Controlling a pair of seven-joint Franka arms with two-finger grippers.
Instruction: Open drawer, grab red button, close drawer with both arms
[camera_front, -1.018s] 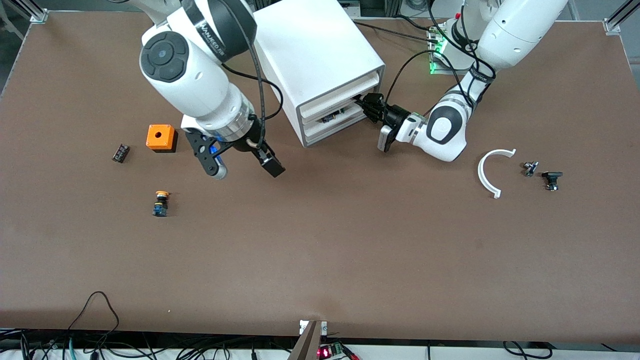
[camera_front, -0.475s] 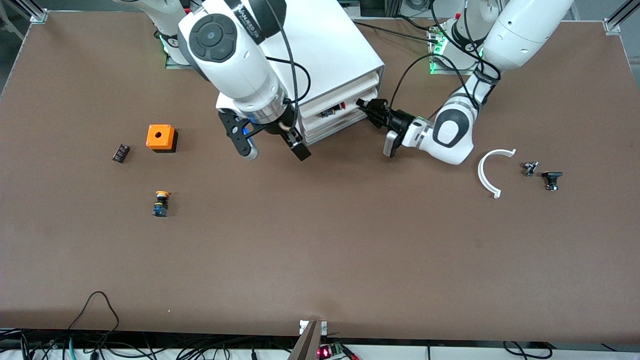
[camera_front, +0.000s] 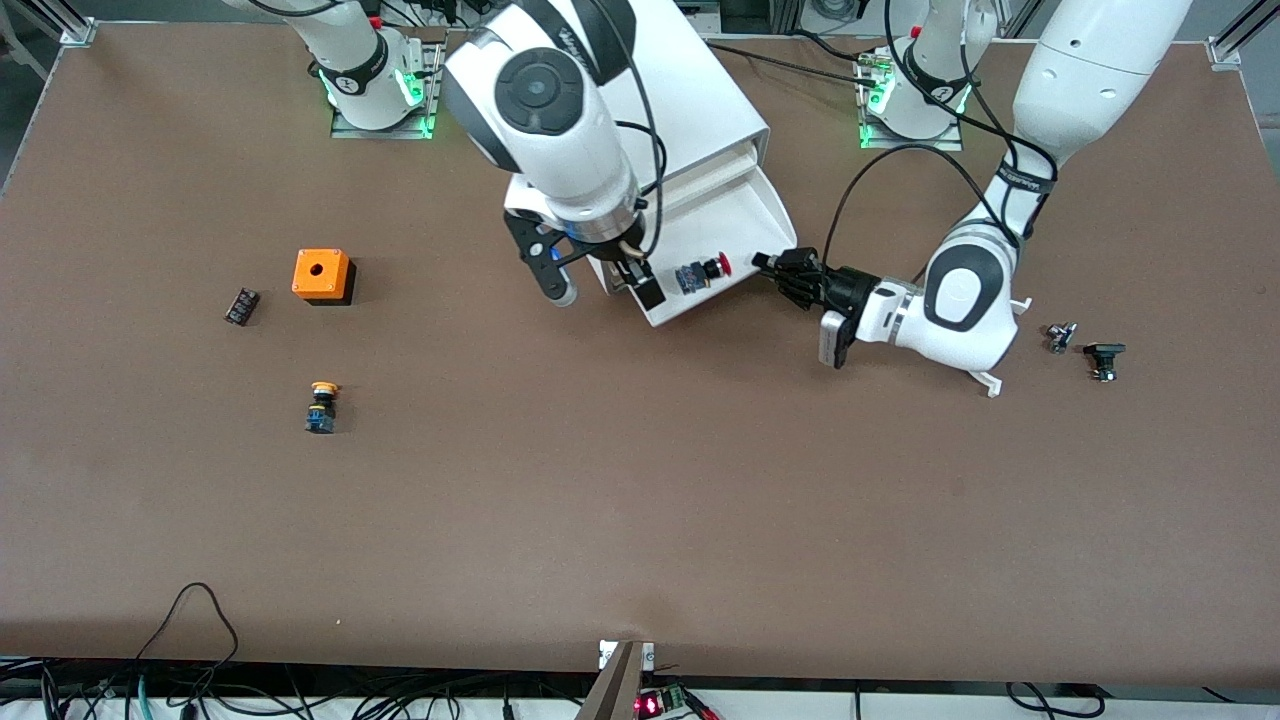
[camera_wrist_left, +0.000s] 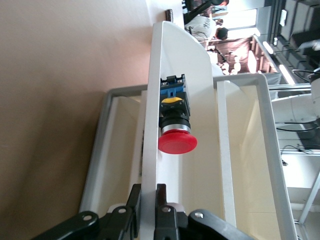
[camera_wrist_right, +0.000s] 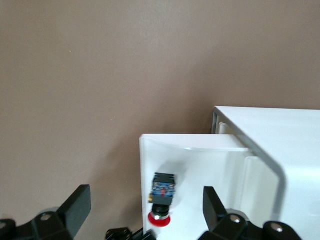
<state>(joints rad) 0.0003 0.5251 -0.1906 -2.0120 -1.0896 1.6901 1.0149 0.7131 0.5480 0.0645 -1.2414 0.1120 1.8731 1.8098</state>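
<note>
The middle drawer (camera_front: 742, 218) stands pulled out of the white cabinet (camera_front: 668, 95). Inside it the red-capped button (camera_front: 701, 272) lies on its side, cap toward the left arm's end. My left gripper (camera_front: 772, 264) is shut on the drawer's front wall, a finger on each face, as the left wrist view shows with the gripper (camera_wrist_left: 148, 201) below the button (camera_wrist_left: 175, 124). My right gripper (camera_front: 604, 289) hangs open over the drawer's corner toward the right arm's end. In the right wrist view the button (camera_wrist_right: 161, 198) lies in the drawer (camera_wrist_right: 200, 167) between the wide fingers (camera_wrist_right: 76, 206).
An orange box with a hole (camera_front: 322, 275), a small dark part (camera_front: 241, 305) and a yellow-capped button (camera_front: 321, 407) lie toward the right arm's end. A white curved piece (camera_front: 990, 381), partly under the left arm, and two small black parts (camera_front: 1103, 359) lie toward the left arm's end.
The left gripper has drawn the middle drawer out, baring the red button. The right arm has swung from over the bare table to over the open drawer's corner.
</note>
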